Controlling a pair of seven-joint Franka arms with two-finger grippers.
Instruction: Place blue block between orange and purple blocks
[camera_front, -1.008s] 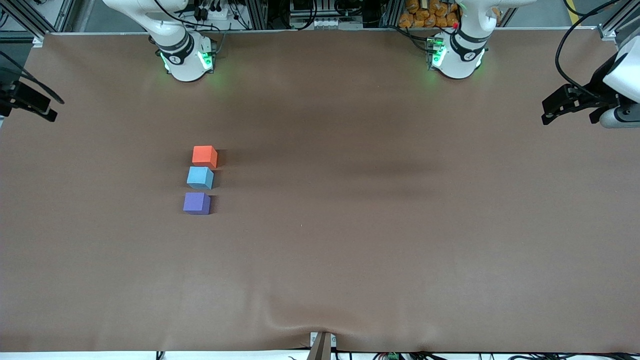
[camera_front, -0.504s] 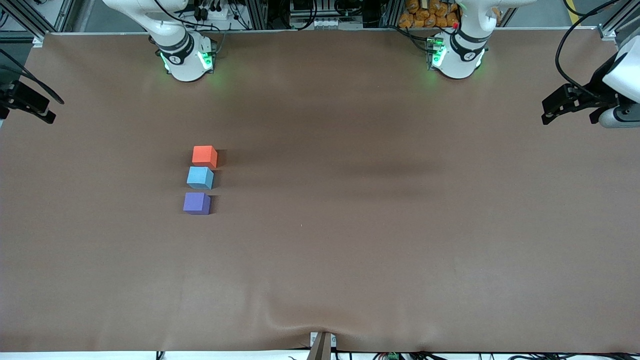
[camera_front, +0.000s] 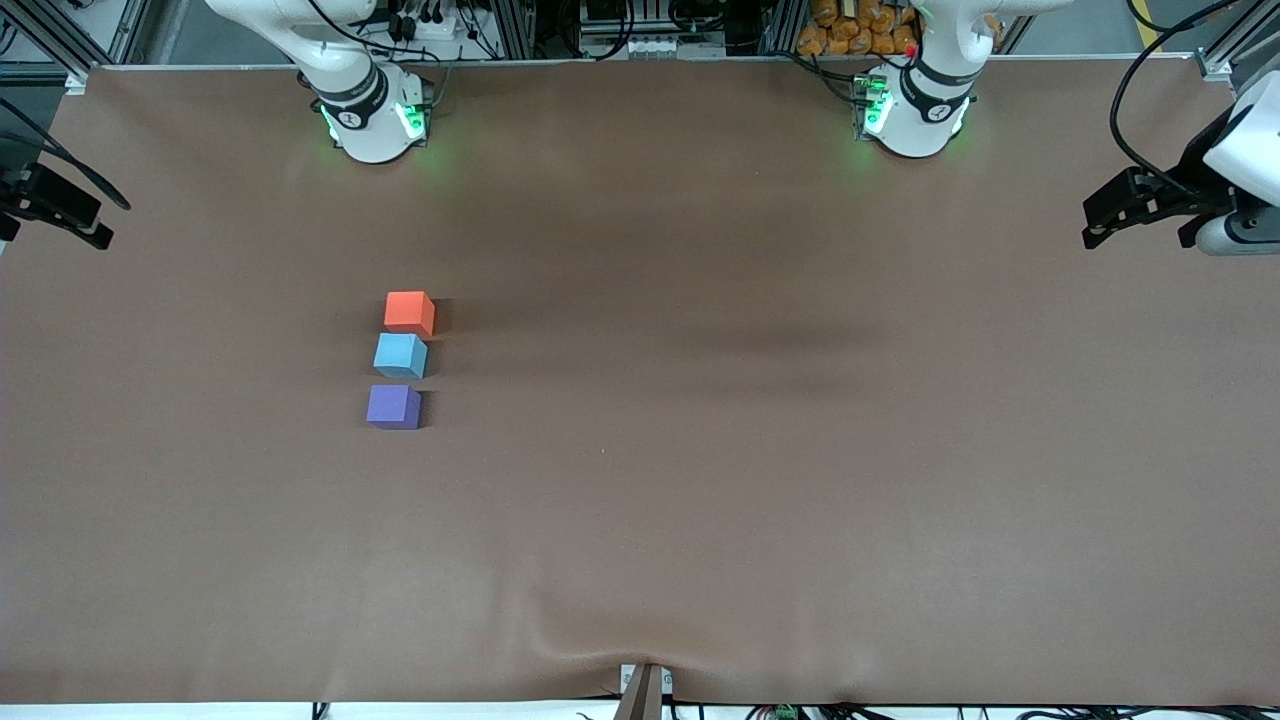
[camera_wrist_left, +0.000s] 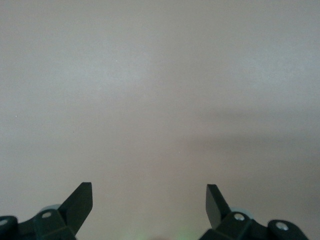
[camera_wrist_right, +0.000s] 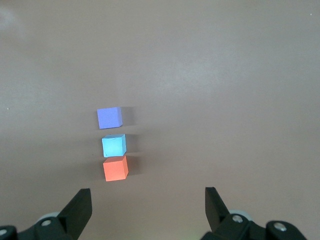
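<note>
Three small cubes stand in a short row on the brown table, toward the right arm's end. The orange block is farthest from the front camera. The blue block sits in the middle, and the purple block is nearest. Small gaps separate them. The right wrist view shows the same row: purple, blue, orange. My right gripper hangs open and empty at its end of the table, well away from the cubes. My left gripper is open and empty over bare table at its own end.
The brown table cover has a wrinkle near its front edge. Both arm bases stand along the edge farthest from the front camera. Cables and yellow items lie past that edge.
The three blocks have not moved. Both grippers stay open; the right one has shifted very slightly at the table's end.
</note>
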